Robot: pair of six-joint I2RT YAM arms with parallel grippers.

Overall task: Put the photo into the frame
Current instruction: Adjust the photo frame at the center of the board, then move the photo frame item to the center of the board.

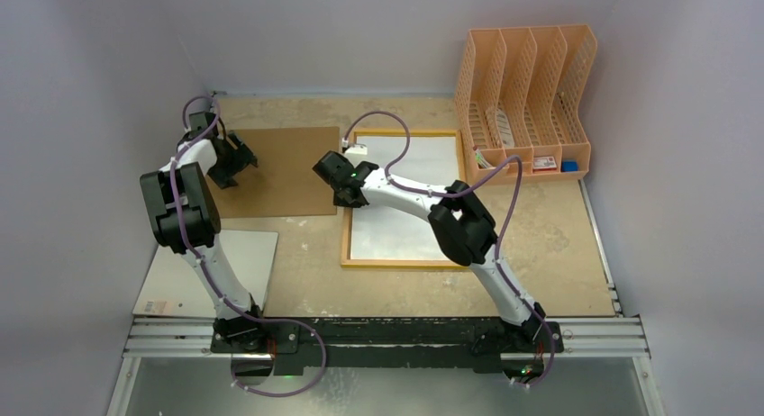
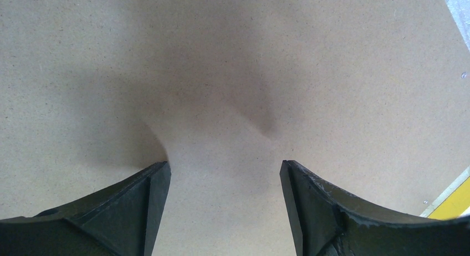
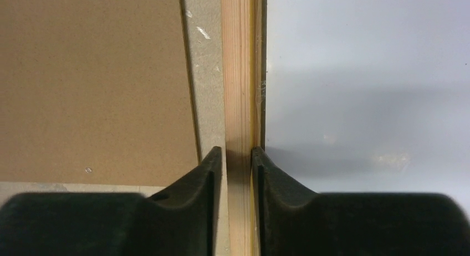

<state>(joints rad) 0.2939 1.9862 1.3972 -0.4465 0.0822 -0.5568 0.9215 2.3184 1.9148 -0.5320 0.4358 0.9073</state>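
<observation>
The frame (image 1: 405,264) lies flat in the middle of the table with its light wood back up (image 3: 239,73). A plain white sheet (image 1: 405,227) fills it and looks like the photo lying back up (image 3: 366,73); no print shows. My right gripper (image 1: 346,198) straddles the frame's left rail. Its jaws (image 3: 237,150) stand narrowly open, with a sliver of gap beside the left finger. My left gripper (image 1: 236,159) hovers wide open over the brown backing board (image 1: 288,177), with nothing between its fingers (image 2: 224,164). A yellow frame edge (image 2: 454,203) peeks in at the lower right of the left wrist view.
The backing board (image 2: 221,56) lies left of the frame, a strip of table between them (image 3: 208,73). A pale grey-white panel (image 1: 212,272) rests at the near left by the left arm's base. A peach file rack (image 1: 522,101) stands at the back right. Walls enclose three sides.
</observation>
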